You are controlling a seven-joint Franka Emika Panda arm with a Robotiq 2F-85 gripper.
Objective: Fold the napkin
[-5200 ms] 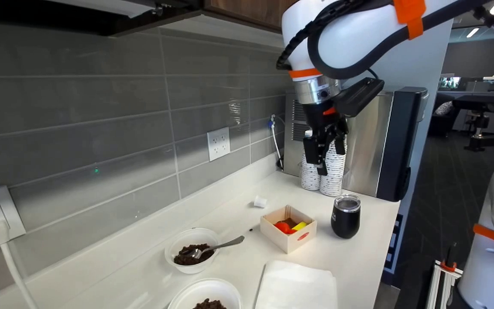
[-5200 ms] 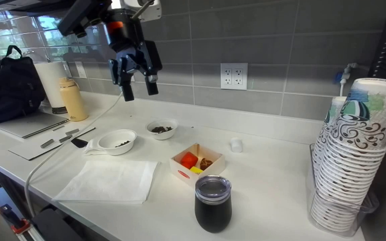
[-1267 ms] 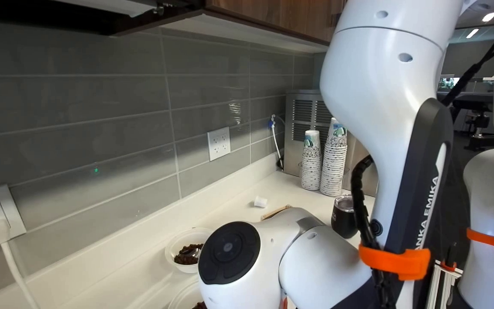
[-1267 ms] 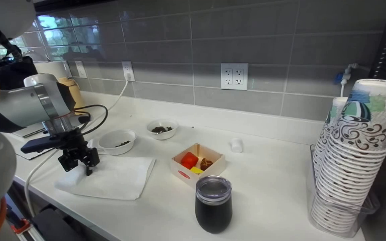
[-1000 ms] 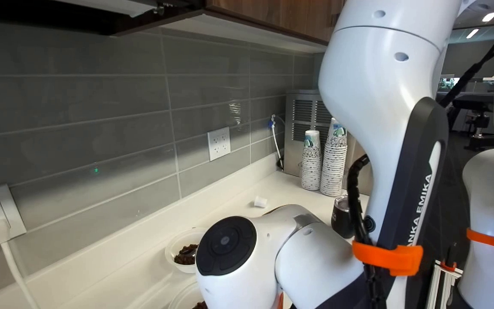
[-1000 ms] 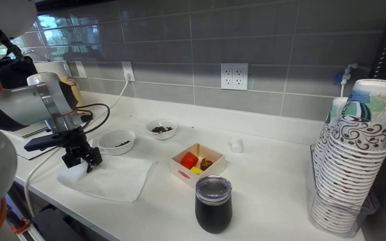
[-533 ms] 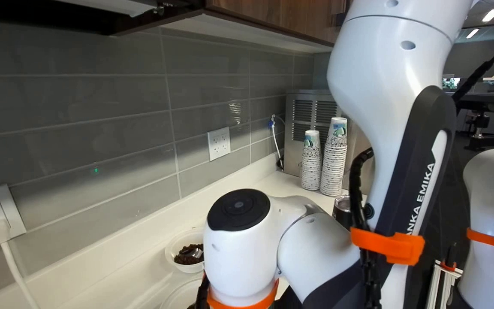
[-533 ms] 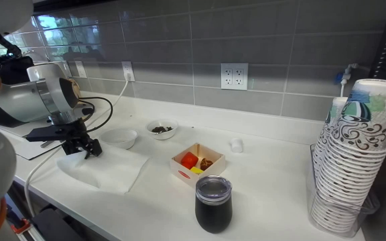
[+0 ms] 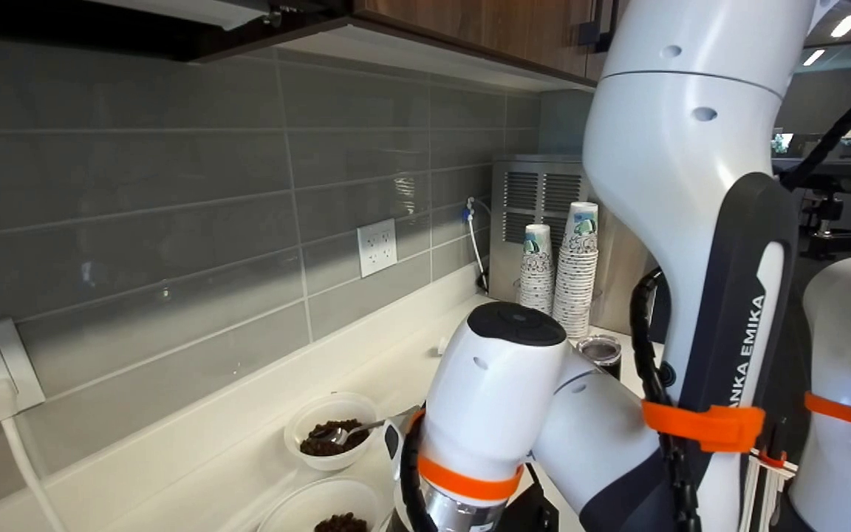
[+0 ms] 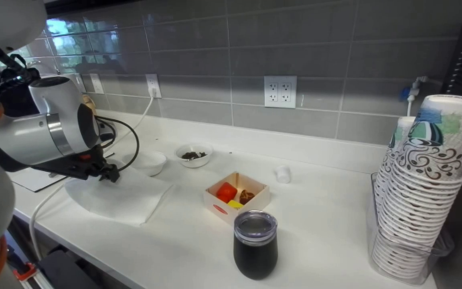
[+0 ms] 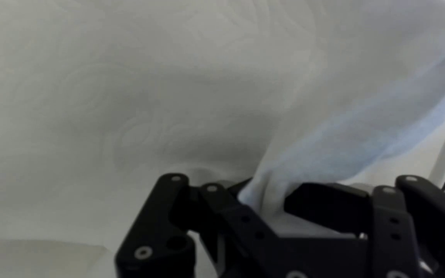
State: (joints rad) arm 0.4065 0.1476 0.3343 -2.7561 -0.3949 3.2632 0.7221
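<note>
shows glossy gray tiles [image 10: 287,26] in both exterior views, crossed by pale grout lines [image 10: 229,60] and fitted with white outlets [image 10: 280,91]. carries bright blue-green reflections [image 10: 58,27] in the far tiles. meets a white counter [image 10: 315,241] below and, in an exterior view, a brown wood cabinet [image 9: 462,21] above. opens beyond to a gray far wall [image 9: 810,90] and a strip of dark floor [image 9: 789,325], under two glowing ceiling lights [image 9: 846,25].

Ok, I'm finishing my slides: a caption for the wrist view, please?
The gripper pinches a gathered part of the white napkin, faint embossed curves showing.
</note>
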